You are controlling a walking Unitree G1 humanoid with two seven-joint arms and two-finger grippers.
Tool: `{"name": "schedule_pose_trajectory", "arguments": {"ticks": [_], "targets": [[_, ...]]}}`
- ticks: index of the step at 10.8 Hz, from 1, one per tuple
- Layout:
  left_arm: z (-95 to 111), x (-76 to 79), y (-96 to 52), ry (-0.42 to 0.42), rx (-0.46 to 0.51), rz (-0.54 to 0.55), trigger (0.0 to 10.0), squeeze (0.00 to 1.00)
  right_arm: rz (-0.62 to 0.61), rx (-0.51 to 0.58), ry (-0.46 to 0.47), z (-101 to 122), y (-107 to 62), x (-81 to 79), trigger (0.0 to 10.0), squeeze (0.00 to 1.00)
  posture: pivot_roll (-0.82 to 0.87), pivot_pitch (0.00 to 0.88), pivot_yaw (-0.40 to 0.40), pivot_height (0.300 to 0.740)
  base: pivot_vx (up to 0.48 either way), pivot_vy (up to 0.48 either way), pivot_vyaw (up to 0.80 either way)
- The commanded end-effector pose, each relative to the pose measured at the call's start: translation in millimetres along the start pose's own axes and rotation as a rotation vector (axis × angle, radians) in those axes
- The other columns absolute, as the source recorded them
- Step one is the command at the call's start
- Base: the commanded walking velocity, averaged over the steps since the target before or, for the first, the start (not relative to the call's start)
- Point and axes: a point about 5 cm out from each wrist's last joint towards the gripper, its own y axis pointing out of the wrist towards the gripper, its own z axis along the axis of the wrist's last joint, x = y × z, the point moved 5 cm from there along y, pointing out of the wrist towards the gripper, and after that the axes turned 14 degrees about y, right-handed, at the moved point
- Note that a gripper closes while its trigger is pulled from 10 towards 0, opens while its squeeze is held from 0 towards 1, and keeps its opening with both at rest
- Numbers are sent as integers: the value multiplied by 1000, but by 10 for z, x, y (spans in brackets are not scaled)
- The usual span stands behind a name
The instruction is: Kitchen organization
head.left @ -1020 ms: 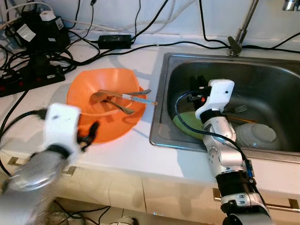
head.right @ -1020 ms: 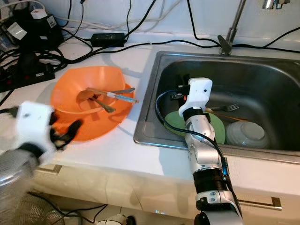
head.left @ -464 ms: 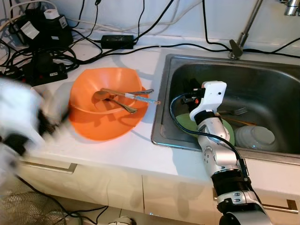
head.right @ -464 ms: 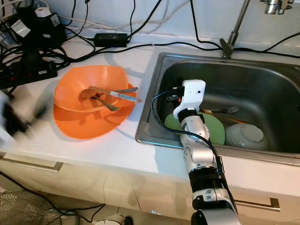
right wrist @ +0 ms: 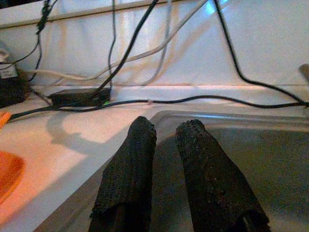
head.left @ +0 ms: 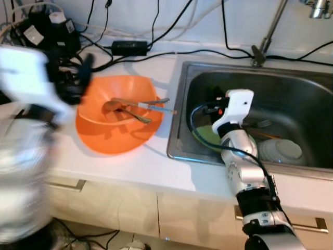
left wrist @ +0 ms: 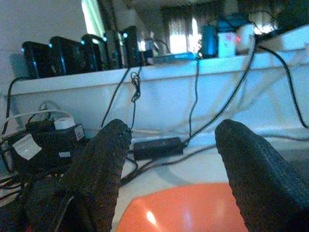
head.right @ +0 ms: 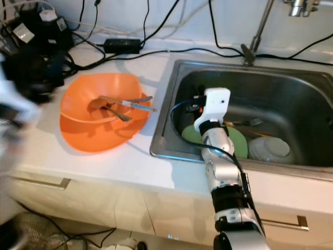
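The left gripper (left wrist: 169, 169) hangs above the near-left rim of the orange bowl (head.left: 117, 122), its arm a smear of motion in the head views; from the wrist its two fingers (left wrist: 104, 169) stand wide apart with nothing between them. The bowl sits on the white counter (head.left: 156, 166) just left of the sink (head.left: 179, 104), and a few utensils (head.left: 138, 107) lie crossed inside it, probably a spoon and a knife, though they are too small to be sure. Behind the bowl a tangle of cables and a power strip (head.right: 31, 67) crowd the back corner. The right gripper (right wrist: 166, 169) reaches over the sink's left part, fingers nearly pressed together and holding nothing. Under that arm lies a green plate (head.right: 237, 143), a white bowl (head.right: 270, 148) beside it and a fork (head.right: 247, 123) just behind them. The tap (head.left: 265, 39) rises at the sink's back rim.
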Motion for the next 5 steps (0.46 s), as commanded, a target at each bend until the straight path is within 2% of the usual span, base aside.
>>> {"name": "schedule_pose_trajectory", "arguments": {"ticks": [1,3,4,5], "targets": [[-102,73,102,-11,2,25,10000,0,-2,65,-5,167,30,-2,10000,0,183,1,49,740,0,0,0],[-193,247,326,-28,39,59,10000,0,-25,102,-17,249,8,50,10000,0,154,0,62,740,0,0,0],[-197,306,382,-15,68,62,10000,0,-34,116,-16,271,-1,60,10000,0,148,0,70,740,0,0,0],[-194,296,382,-4,94,74,10000,0,-36,130,-12,285,-12,52,10000,0,146,0,72,740,0,0,0]]}}
